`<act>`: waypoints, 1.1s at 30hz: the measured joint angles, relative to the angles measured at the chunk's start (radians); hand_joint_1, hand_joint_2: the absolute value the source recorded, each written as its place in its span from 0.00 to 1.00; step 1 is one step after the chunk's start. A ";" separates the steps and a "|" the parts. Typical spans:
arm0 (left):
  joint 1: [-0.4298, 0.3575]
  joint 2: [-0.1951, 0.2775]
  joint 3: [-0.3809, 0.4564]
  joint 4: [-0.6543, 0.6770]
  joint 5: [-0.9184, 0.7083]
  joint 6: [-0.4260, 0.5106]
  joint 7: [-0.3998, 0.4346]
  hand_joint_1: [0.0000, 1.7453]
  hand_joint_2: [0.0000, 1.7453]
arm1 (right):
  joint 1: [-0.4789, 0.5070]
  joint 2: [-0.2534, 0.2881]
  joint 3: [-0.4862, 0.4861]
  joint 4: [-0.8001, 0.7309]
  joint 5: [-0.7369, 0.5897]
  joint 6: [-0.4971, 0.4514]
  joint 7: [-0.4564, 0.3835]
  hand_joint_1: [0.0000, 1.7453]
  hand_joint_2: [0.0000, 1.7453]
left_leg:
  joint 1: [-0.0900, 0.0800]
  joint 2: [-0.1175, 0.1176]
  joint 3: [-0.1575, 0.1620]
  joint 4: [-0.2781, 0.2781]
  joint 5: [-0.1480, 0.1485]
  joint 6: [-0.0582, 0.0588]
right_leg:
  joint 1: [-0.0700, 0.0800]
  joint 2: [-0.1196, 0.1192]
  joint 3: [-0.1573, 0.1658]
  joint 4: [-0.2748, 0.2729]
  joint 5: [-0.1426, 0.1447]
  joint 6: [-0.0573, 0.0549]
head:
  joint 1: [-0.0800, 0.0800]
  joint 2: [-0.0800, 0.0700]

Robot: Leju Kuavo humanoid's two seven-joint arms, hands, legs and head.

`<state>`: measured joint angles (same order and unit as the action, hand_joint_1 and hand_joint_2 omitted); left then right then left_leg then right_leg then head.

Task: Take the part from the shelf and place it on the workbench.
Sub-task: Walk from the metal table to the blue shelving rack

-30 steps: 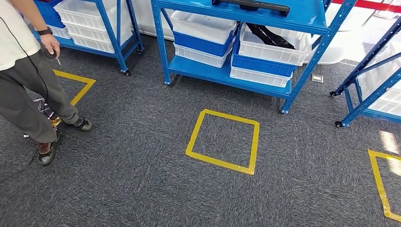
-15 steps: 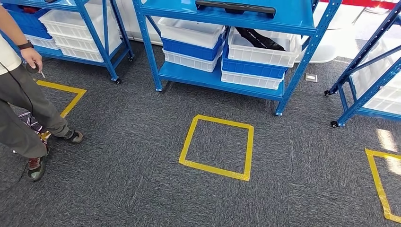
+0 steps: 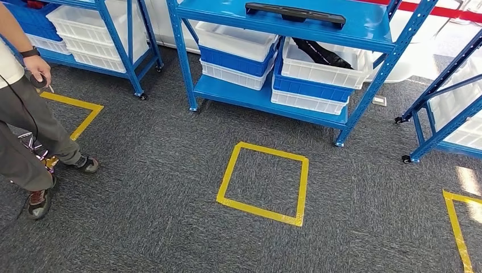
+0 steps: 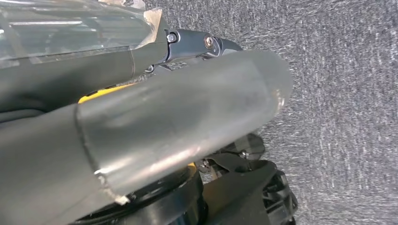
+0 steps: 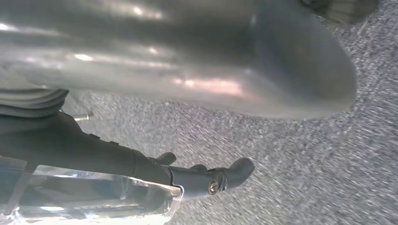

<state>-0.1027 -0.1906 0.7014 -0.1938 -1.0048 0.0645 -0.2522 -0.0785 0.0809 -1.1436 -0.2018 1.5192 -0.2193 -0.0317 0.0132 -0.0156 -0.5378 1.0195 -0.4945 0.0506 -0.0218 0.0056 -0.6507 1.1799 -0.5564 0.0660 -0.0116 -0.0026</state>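
Part: I see a long, flat black bar (image 3: 295, 12) with rounded ends, matte like plastic, lying along the top level of the middle shelf (image 3: 364, 31), near that level's front edge and apart from anything else.
Shelf: blue painted metal, perforated uprights, small castors at the feet; its lower level carries stacked bins.
Bins: smooth plastic, white (image 3: 236, 40) over blue (image 3: 230, 58) over white on the left stack; the right stack's top white bin (image 3: 324, 60) holds a dark strap-like thing I cannot make out.
Other shelves: a like blue one at the left (image 3: 133, 51) with white and blue bins, another at the right edge (image 3: 437, 108).
Floor: dark grey carpet (image 3: 159, 187) with a fine flecked weave; a square of yellow tape (image 3: 264, 175) lies in front of the middle shelf, with parts of two more squares at the left and right.
Person: stands at the left edge in grey trousers (image 3: 28, 131) and dark shoes, a watch on the wrist, a small object in the hand (image 3: 38, 71).
Left hand: my left wrist view gives a thick grey thumb (image 4: 187, 112) and one dark finger (image 4: 197, 44) stretched over the carpet; I cannot tell whether the fingers are released or clenched.
Right hand: a big grey thumb (image 5: 211, 56) and a dark finger (image 5: 206, 178) bent at its tip, hanging over carpet; grip state cannot be told.
Writing: none I can read.
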 joint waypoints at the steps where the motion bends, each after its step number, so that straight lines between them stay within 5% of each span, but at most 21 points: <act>1: 0.000 0.000 0.000 0.000 0.000 0.000 0.000 0.00 0.00 | 0.000 -0.001 0.000 0.000 0.001 0.000 0.000 0.00 0.00 | -0.001 -0.001 0.009 0.003 -0.010 -0.006 | -0.003 -0.003 0.013 -0.065 0.038 0.004 | 0.001 0.000; 3: 0.001 0.000 0.000 0.000 0.000 0.000 0.000 0.00 0.00 | 0.000 -0.001 0.001 0.000 0.001 0.000 0.000 0.00 0.00 | -0.004 -0.001 0.021 0.004 -0.027 -0.020 | -0.001 -0.012 0.030 -0.137 0.071 -0.009 | 0.002 0.000; 7: -0.002 0.001 0.001 0.000 -0.001 0.000 0.001 0.00 0.00 | 0.001 -0.001 0.001 0.000 0.000 0.000 0.002 0.00 0.00 | 0.000 0.005 0.038 0.045 -0.053 -0.045 | -0.007 -0.012 0.070 -0.151 0.087 -0.058 | -0.001 0.000; 12: 0.000 0.001 0.001 0.000 -0.001 0.001 0.002 0.00 0.00 | -0.003 -0.002 0.002 0.000 0.001 0.001 0.002 0.00 0.00 | 0.005 0.011 -0.123 0.278 -0.155 -0.059 | -0.002 -0.010 0.102 -0.150 0.067 -0.081 | -0.004 0.000; 14: 0.002 0.001 0.001 0.000 -0.002 0.001 0.002 0.00 0.00 | -0.001 -0.001 0.003 0.000 0.001 0.002 0.003 0.00 0.00 | 0.006 0.012 -0.140 0.237 -0.120 -0.057 | -0.001 -0.007 0.122 -0.150 0.051 -0.078 | -0.004 0.000; 16: 0.003 0.003 0.001 0.000 -0.002 0.001 0.002 0.00 0.00 | -0.001 0.001 0.003 0.000 0.001 0.001 0.003 0.00 0.00 | 0.003 0.013 -0.116 0.123 -0.029 -0.046 | 0.001 -0.004 0.142 -0.150 0.033 -0.071 | -0.004 0.000; 17: 0.003 0.004 0.001 0.000 -0.002 0.001 0.002 0.00 0.00 | -0.002 0.003 0.003 0.000 0.001 0.001 0.003 0.00 0.00 | 0.000 0.013 -0.105 0.081 -0.008 -0.038 | 0.002 -0.003 0.149 -0.150 0.023 -0.066 | -0.005 0.000; 22: 0.005 0.004 0.002 0.000 -0.002 -0.001 -0.002 0.00 0.00 | -0.006 0.004 0.003 0.001 0.002 0.001 0.005 0.00 0.00 | -0.003 0.009 -0.056 0.026 0.014 -0.001 | 0.015 -0.001 0.179 -0.127 0.005 -0.031 | -0.008 0.000; 24: 0.002 0.003 0.002 0.000 -0.003 -0.001 -0.003 0.00 0.00 | -0.008 0.004 0.003 0.001 0.002 0.001 0.007 0.00 0.00 | -0.001 0.011 -0.031 0.018 0.017 0.007 | 0.012 -0.002 0.130 -0.041 -0.026 -0.030 | -0.007 0.000; 26: -0.001 0.002 0.001 0.000 -0.003 -0.001 -0.003 0.00 0.00 | -0.009 0.005 0.004 0.001 0.002 0.001 0.007 0.00 0.00 | -0.002 0.008 -0.023 0.016 0.007 0.011 | 0.011 -0.002 0.039 0.083 -0.075 -0.034 | -0.006 0.000; 28: 0.001 0.002 0.002 0.000 -0.003 -0.001 -0.003 0.00 0.00 | -0.004 0.004 0.004 0.001 0.002 0.001 0.009 0.00 0.00 | -0.002 0.002 -0.010 0.016 -0.007 0.010 | 0.011 -0.002 -0.016 0.112 -0.093 -0.031 | -0.006 0.000; 30: 0.002 0.001 0.002 0.000 -0.006 -0.001 -0.003 0.00 0.00 | -0.001 0.003 0.004 0.001 0.001 0.000 0.011 0.00 0.00 | -0.002 -0.004 0.008 0.016 -0.022 0.006 | 0.010 -0.002 -0.009 0.028 -0.044 -0.016 | -0.005 0.000; 31: 0.003 0.001 0.002 0.000 -0.007 -0.001 -0.003 0.00 0.00 | 0.000 0.002 0.004 0.001 0.001 0.000 0.011 0.00 0.00 | -0.002 -0.005 0.016 0.016 -0.030 0.003 | 0.010 -0.003 0.004 -0.032 0.005 -0.009 | -0.005 0.000; 33: 0.003 0.000 0.002 0.001 -0.010 -0.001 -0.003 0.00 0.00 | 0.000 0.002 0.004 0.001 0.001 0.000 0.011 0.00 0.00 | -0.005 -0.006 0.030 0.015 -0.048 -0.008 | 0.016 -0.009 0.025 -0.116 0.067 -0.017 | -0.005 0.000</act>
<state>-0.1000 -0.1909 0.7031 -0.1932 -1.0153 0.0639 -0.2552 -0.0788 0.0826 -1.1398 -0.2010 1.5204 -0.2193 -0.0206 0.0086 -0.0217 -0.5076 1.0343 -0.5421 0.0430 -0.0063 -0.0033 -0.6257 1.0643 -0.4894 0.0486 -0.0164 -0.0023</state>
